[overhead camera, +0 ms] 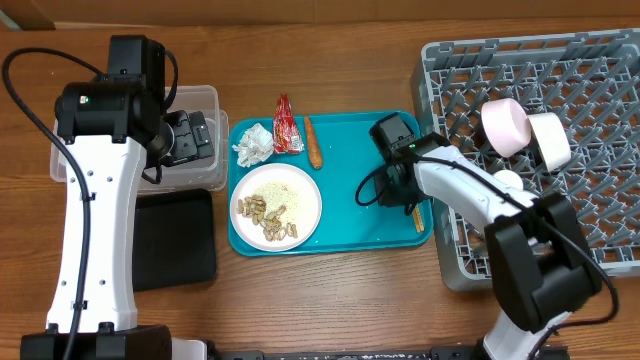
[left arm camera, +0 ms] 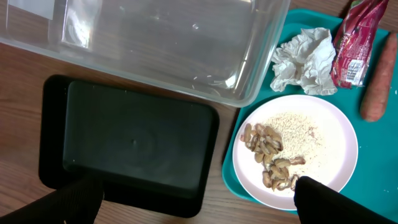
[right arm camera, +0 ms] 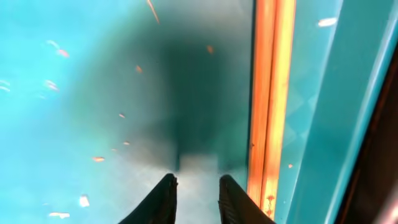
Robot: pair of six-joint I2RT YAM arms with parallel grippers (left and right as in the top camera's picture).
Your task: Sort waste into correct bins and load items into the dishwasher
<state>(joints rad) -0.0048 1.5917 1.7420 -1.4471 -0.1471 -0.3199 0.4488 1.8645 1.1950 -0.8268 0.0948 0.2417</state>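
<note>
- My left gripper (left arm camera: 198, 186) hung with its claw spread wide and empty above the clear tub, which sat just beside the black tray.
- My right gripper (right arm camera: 196, 199) was low over the teal tray (overhead camera: 350, 215). Its fingers were nearly together, with a narrow gap between them and nothing in it.
- The two chopsticks (right arm camera: 268, 93) lay side by side just right of those fingers, along the tray's right wall, untouched.
- On the same tray, the white plate (left arm camera: 342, 155) carried peanut shells (left arm camera: 267, 146) and crumbs.
- The paper ball (left arm camera: 305, 59), red wrapper (left arm camera: 357, 43) and orange-brown stick (left arm camera: 379, 81) lay just past the plate.
- In the dish rack (overhead camera: 590, 215), a pink bowl (overhead camera: 505, 125) and a white bowl (overhead camera: 550, 140) lay on their sides, touching.
</note>
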